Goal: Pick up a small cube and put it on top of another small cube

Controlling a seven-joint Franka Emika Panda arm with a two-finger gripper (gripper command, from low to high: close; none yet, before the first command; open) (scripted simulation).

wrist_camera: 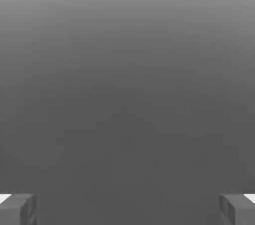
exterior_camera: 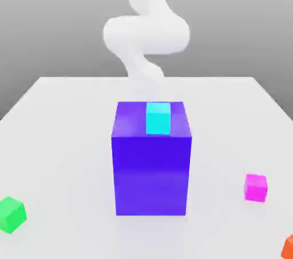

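Note:
The small magenta-pink cube (exterior_camera: 256, 187) lies on the white table (exterior_camera: 63, 137) toward the exterior view's right, near the front. A white arm (exterior_camera: 146, 28) rises behind the big blue-purple block (exterior_camera: 151, 166), well away from the pink cube. In the hand view my gripper (wrist_camera: 127, 210) is open: its two grey fingertips (wrist_camera: 17, 210) stand far apart with nothing between them, against plain grey background.
A small cyan cube (exterior_camera: 158, 118) rests on top of the big block at mid-table. A small green cube (exterior_camera: 11, 214) sits at the front on the exterior view's left. An orange cube (exterior_camera: 289, 247) pokes in at the front right corner.

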